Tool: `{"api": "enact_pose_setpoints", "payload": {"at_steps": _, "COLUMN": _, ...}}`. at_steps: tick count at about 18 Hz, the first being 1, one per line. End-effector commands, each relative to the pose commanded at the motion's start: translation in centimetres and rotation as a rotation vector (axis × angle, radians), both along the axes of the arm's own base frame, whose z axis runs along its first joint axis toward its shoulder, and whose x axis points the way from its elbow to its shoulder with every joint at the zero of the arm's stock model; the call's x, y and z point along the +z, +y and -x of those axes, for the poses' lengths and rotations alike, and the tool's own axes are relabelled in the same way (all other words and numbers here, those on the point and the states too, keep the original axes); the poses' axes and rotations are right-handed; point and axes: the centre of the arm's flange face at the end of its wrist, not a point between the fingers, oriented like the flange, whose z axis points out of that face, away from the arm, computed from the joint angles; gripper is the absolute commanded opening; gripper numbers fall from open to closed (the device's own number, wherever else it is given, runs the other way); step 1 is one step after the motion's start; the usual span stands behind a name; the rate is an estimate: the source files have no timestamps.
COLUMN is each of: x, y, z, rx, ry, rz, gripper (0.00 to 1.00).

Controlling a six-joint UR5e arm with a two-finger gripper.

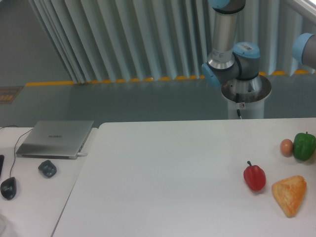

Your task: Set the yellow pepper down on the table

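Observation:
The yellow pepper is out of view. The white table fills the middle and right of the picture. The arm's base and lower joints stand behind the table's far edge, and one blue-capped joint shows at the right border. The gripper itself is outside the frame, off to the right.
A red pepper and an orange-tan piece of bread lie near the table's right front. A green pepper and a brown egg sit at the right edge. On the left desk are a closed laptop and two mice.

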Motion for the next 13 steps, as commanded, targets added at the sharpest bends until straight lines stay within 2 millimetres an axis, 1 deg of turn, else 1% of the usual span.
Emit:
{"api": "enact_pose_setpoints", "payload": {"at_steps": 1, "x": 0.3, "y": -0.3, "z": 0.3, "rx": -0.002, "ry": 0.021, "rz": 0.038, "gripper": 1.0}}
{"api": "enact_pose_setpoints", "payload": {"at_steps": 5, "x": 0.7, "y": -1.2, "z": 1.0, "rx": -0.069, "ry": 0.031, "rz": 0.058, "gripper": 1.0}}
{"api": "enact_pose_setpoints", "payload": {"at_steps": 6, "x": 0.7, "y": -2.0, "z": 1.5, "rx": -0.08, "ry": 0.03, "rz": 0.062, "gripper": 1.0}}
{"api": "enact_pose_setpoints", "payload": {"at_steps": 7, "x": 0.8, "y": -3.2, "z": 2.4, "rx": -0.108, "ry": 0.031, "rz": 0.069, "gripper": 1.0}}
{"api": "enact_pose_setpoints", "payload": {"at_steps": 11, "x": 0.4, "y": -5.2, "z": 4.5, "rx": -0.217, "ry": 0.051, "rz": 0.088, "gripper": 1.0}}
{"api": "enact_pose_setpoints", "payload": {"at_steps": 12, "x": 0.0, "y": -5.3, "z": 4.8, "rx": -0.251, "ry": 0.046, "rz": 0.095, "gripper": 1.0}}
{"api": "enact_pose_setpoints", "payload": {"at_steps": 13, "x": -0.7, "y": -5.7, "z": 5.6, "rx": -0.285, "ry": 0.045, "rz": 0.105, "gripper": 1.0}}
